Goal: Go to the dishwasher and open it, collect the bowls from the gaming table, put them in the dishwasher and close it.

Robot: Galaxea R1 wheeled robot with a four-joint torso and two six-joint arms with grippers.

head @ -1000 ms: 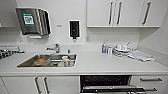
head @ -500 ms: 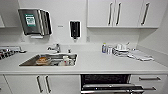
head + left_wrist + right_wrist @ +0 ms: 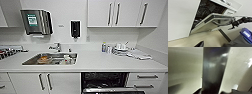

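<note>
Under the counter, right of the sink:
Dishwasher [image 3: 105,82]: cavity is open and dark, racks showing inside; the door [image 3: 113,90] hangs partly down at the lower edge of the head view.
Change: a second ago the same bay showed a narrower dark gap; more of the interior now shows. The head camera has shifted slightly too, so part of the difference is the view moving.
Door, left wrist view: the door [image 3: 209,22] is tilted at roughly half open, steel front facing down and outward, bar handle [image 3: 223,23] along its outer edge.
Right gripper [image 3: 233,24]: at the handle's end, touching or hooked on it; I cannot tell whether its fingers are spread or pinched.
Left gripper: cannot tell its state.
Counter [image 3: 100,62]: sink [image 3: 51,58] toward the left end with dishes in it; bottles and crockery near the right rear corner.
Meaning: opening step looks under way, door not yet fully down. Bowls not yet collected.
</note>
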